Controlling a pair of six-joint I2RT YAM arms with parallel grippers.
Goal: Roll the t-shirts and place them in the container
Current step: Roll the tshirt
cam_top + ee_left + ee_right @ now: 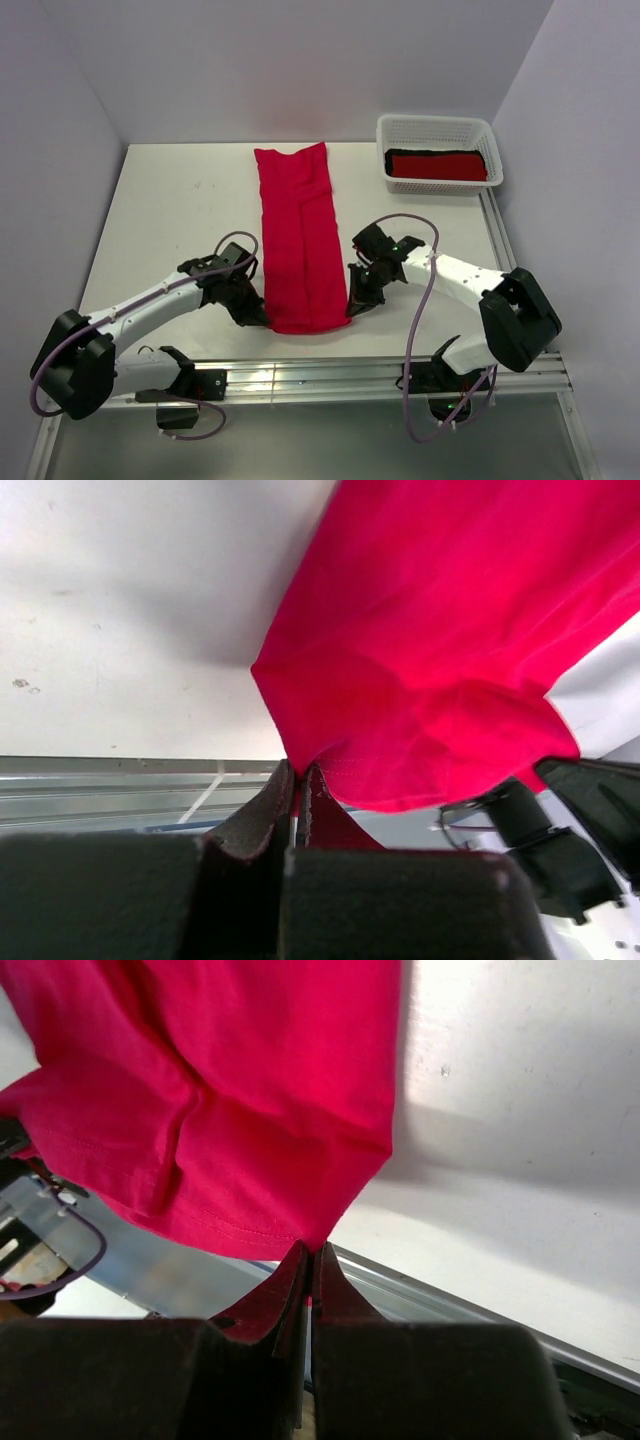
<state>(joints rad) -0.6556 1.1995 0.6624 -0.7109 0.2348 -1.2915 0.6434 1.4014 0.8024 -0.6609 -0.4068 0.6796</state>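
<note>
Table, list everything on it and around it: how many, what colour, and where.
t-shirt: one, bright pinkish-red, folded into a long strip down the table's middle
basket: one, white, far right corner
red bundle: one, deep red, inside the basket
black bundle: one, black, inside the basket, behind the red one
table: one, white
left claw: black, shut on the strip's near left corner
right claw: black, shut on the strip's near right corner

White arm links [150, 298], black joints [515, 320], dark padded hands [266, 320], purple cable [424, 300] along each arm.
</note>
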